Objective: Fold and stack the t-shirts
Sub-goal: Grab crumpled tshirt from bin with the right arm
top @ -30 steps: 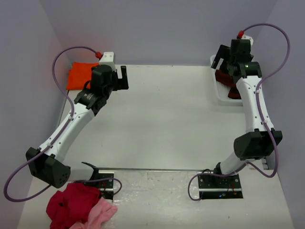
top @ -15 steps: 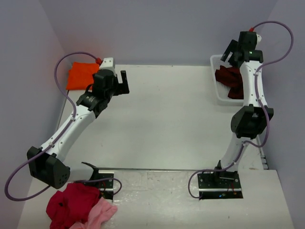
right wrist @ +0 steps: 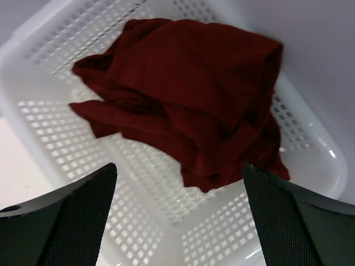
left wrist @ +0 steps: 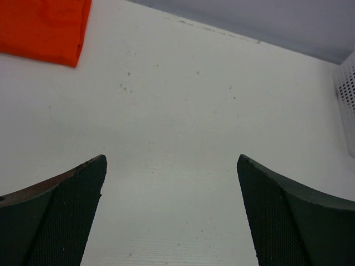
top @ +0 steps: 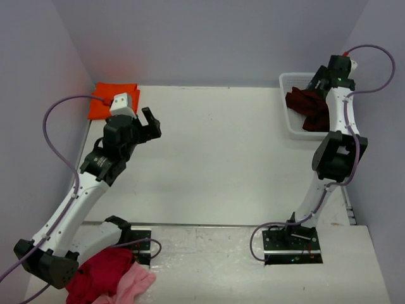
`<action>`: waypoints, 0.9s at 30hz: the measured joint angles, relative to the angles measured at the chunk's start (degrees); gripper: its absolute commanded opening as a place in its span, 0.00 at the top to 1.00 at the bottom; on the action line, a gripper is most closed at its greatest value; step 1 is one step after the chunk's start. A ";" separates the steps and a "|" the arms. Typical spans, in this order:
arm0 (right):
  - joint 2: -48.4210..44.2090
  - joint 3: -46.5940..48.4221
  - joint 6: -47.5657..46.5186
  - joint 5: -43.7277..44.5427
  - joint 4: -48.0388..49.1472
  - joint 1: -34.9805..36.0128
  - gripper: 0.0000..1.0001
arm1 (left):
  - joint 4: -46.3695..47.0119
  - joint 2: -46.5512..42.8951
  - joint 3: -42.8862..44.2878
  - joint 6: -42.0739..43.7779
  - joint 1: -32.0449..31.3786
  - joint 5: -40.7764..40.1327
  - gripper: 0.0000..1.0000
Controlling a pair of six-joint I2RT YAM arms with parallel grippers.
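**Both arms hang open-jawed, your two t-shirts at opposite far corners of the table (top: 221,152).**

From above, you see the orange t-shirt (top: 101,104) lying flat in the far-left corner, its near edge hidden by the left arm (top: 95,171). The maroon t-shirt (top: 307,107) is heaped in the white basket (top: 292,79) at the far right. A crimson garment (top: 95,278) and a pink garment (top: 136,282) sit bunched at the near-left edge. The right jaws are visible to the left of their wrist in this view. Your left wrist camera shows the left jaws spread wide over bare table, holding nothing, with the orange t-shirt well apart at upper left. Your right wrist camera shows the right jaws likewise spread above the basket, and the crumpled maroon t-shirt beyond them is seemingly untouched.
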 measured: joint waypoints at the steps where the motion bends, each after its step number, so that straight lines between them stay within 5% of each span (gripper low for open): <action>1: 0.61 0.00 -0.50 0.20 0.52 -0.92 0.05 | 0.00 -1.18 -0.09 0.00 0.00 0.00 0.00; 20: 6.51 -3.04 -5.05 4.50 6.95 -3.06 0.11 | -1.42 -4.17 -0.26 0.33 0.00 1.31 0.00; 27: 6.54 -6.97 -4.61 4.63 8.55 -3.06 0.31 | -1.84 -4.20 -0.26 1.25 0.00 0.70 0.00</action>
